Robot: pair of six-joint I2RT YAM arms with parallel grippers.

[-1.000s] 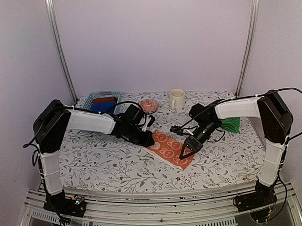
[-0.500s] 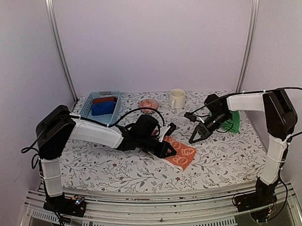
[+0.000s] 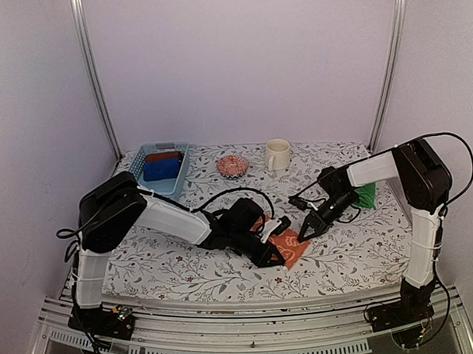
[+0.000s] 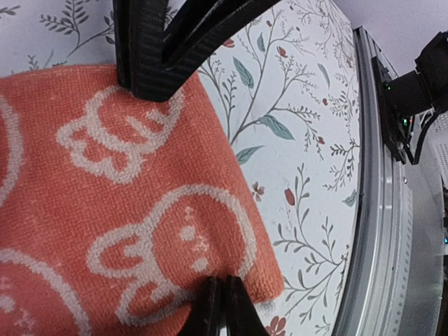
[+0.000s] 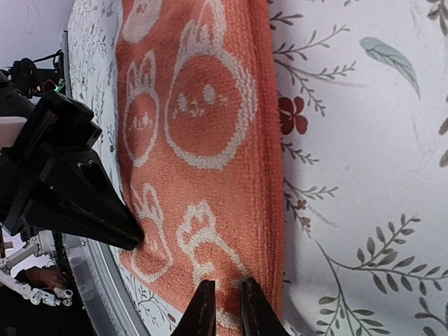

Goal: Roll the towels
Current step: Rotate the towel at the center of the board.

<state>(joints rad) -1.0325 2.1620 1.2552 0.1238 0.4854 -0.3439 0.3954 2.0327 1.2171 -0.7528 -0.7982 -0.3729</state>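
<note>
An orange towel (image 3: 289,243) with white rabbit prints lies folded on the flowered tablecloth, in front of the middle. My left gripper (image 3: 275,258) is shut on its near edge; the left wrist view shows the jaws pressed together into the cloth (image 4: 220,283). My right gripper (image 3: 303,235) rests on the towel's right end. In the right wrist view its fingers (image 5: 224,288) stand almost together, tips down on the orange towel (image 5: 203,126). A green towel (image 3: 366,195) lies crumpled behind the right arm.
A blue basket (image 3: 176,152) holding blue and dark red cloth rolls stands at the back left. A small red patterned bowl (image 3: 232,165) and a cream mug (image 3: 277,154) stand along the back. The table's front rail (image 4: 381,231) runs close to the towel.
The left gripper has swept right and forward along the towel to its near corner. The right gripper lifted away, then came back down onto the towel's right end.
</note>
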